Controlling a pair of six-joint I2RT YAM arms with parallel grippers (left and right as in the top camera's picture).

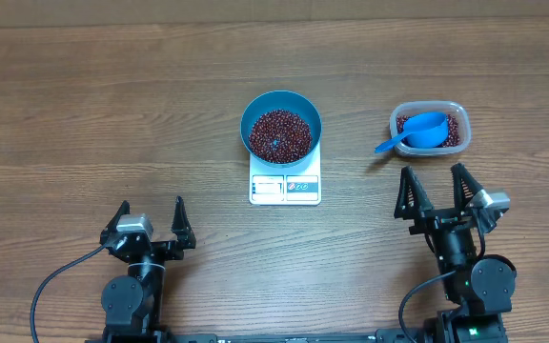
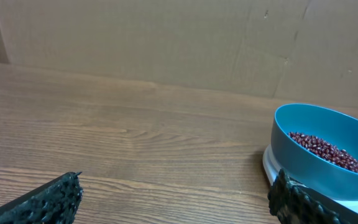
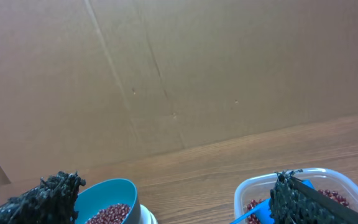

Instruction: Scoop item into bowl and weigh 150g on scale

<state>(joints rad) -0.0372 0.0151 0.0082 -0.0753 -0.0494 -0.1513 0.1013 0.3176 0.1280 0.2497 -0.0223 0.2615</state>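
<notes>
The blue bowl [image 1: 281, 99] sat on the white scale [image 1: 285, 189] just right of the middle of the overhead view. The red-brown beans [image 1: 279, 134] lay in a loose heap across its bottom. The scale's display strip faced the lower edge of the frame, and I could not read it.

Toward the upper right, well apart from the scale, lay a clear plastic tub [image 1: 461, 109] with more beans in it. A small blue scoop [image 1: 427, 130] rested inside, its handle poking out over the tub's left rim toward the lower left.

The left gripper [image 1: 151, 204] stood in the lower left over the bare wooden table [image 1: 84, 105], its jaws spread wide with nothing between them. The right gripper [image 1: 433, 170] stood in the lower right, just below the tub, also spread wide and empty.

In the left wrist view the bowl showed at the right edge, with a sliver of the scale under it. In the right wrist view the bowl sat at the lower left and the tub at the lower right, with a brown cardboard wall [image 3: 197, 62] behind the table.
</notes>
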